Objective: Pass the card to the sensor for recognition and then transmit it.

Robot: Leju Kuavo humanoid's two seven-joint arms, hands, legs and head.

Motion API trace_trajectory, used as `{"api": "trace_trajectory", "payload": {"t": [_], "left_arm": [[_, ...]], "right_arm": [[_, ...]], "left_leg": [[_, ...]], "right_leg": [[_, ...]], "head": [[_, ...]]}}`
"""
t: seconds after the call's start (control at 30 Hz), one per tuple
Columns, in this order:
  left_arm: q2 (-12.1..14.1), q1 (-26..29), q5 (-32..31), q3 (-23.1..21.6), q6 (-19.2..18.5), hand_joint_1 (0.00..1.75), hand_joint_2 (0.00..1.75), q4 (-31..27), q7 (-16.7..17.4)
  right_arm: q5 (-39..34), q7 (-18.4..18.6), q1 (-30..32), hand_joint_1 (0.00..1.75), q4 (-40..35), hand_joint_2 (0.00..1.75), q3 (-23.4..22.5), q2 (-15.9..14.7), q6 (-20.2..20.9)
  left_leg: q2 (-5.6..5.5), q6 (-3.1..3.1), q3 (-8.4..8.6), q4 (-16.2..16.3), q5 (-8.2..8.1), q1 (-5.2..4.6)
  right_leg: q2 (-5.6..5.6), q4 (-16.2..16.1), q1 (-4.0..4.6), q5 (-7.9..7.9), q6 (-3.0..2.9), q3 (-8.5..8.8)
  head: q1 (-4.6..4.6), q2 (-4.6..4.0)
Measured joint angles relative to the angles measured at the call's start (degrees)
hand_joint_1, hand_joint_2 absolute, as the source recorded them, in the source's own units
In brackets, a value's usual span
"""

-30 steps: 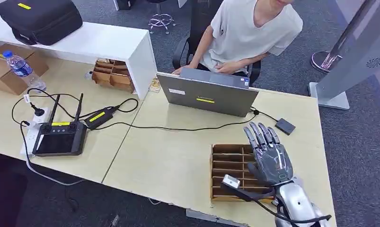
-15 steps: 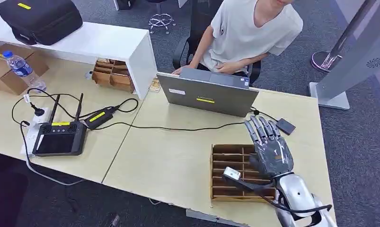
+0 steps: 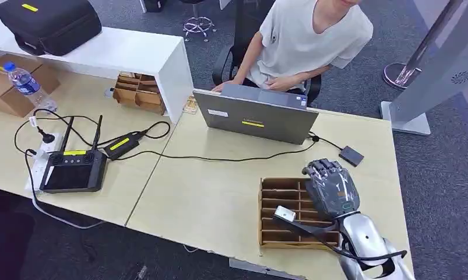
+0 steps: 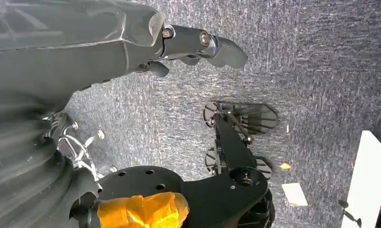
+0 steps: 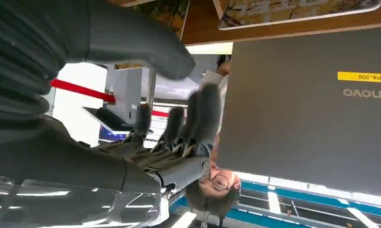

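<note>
A wooden slotted card tray (image 3: pixel 284 204) lies at the table's near right. My right hand (image 3: pixel 331 189) hovers over the tray's far right corner, fingers bent downward, with nothing seen in it. In the right wrist view my right hand (image 5: pixel 179 128) has thumb and fingers apart, and a card (image 5: pixel 297 10) with a yellow picture lies on brown wood beyond the fingers. A small black sensor box (image 3: pixel 351 156) sits on the table just beyond the hand, wired to the laptop (image 3: pixel 256 119). My left hand (image 4: pixel 198 45) hangs over the carpet, holding nothing.
A person in a white shirt (image 3: pixel 307 41) sits behind the laptop. To the left lie a handheld controller (image 3: pixel 73 170), cables, a water bottle (image 3: pixel 26 84) and cardboard boxes. A white shelf (image 3: pixel 115 55) carries a black case. A grey kiosk stand (image 3: pixel 429 76) is at the right.
My right hand's fingers, stretched out a second ago, have curled down over the tray's far edge. The hand sits slightly lower. Nothing else has moved.
</note>
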Motion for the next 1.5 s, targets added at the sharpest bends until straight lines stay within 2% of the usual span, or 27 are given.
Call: {"api": "trace_trajectory", "payload": {"t": [0.6,0.9,0.93,0.97,1.5], "left_arm": [[0.0,0.0,0.1,0.8,0.0,0.00,1.75,0.0,0.0],[0.0,0.0,0.3,1.3,0.2,0.00,1.75,0.0,0.0],[0.0,0.0,0.3,1.4,0.2,0.00,1.75,0.0,0.0],[0.0,0.0,0.3,1.4,0.2,0.00,1.75,0.0,0.0],[0.0,0.0,0.1,1.4,0.1,0.00,1.75,0.0,0.0]], "right_arm": [[-1.0,-0.5,0.1,1.75,-1.1,1.75,0.1,-0.4,-0.5],[-2.6,-1.2,1.5,1.75,-9.7,1.75,-0.3,-1.9,-1.9],[-2.7,-1.2,1.7,1.62,-10.7,1.75,-0.3,-2.0,-1.8],[-2.7,-1.3,1.9,0.00,-11.5,1.75,-0.4,-2.3,-1.6],[-2.3,-1.3,2.8,0.00,-10.6,1.75,-0.4,-3.4,-0.4]], "left_leg": [[0.00,0.00,0.00,0.0,0.00,0.00],[0.01,0.00,0.00,0.0,0.00,0.00],[0.00,0.00,0.00,0.0,0.00,0.00],[0.00,0.00,0.00,0.0,0.00,0.00],[0.00,0.00,0.00,0.0,0.00,0.00]], "right_leg": [[0.00,0.0,0.00,0.00,0.00,0.00],[0.01,0.0,0.00,0.00,0.00,-0.01],[0.01,0.0,0.00,0.00,0.00,-0.02],[0.01,0.0,0.00,0.00,0.00,-0.01],[0.00,0.0,0.00,0.00,0.00,-0.01]], "head": [[0.00,0.00],[0.00,0.00],[0.00,0.00],[0.00,0.00],[0.00,0.00]]}}
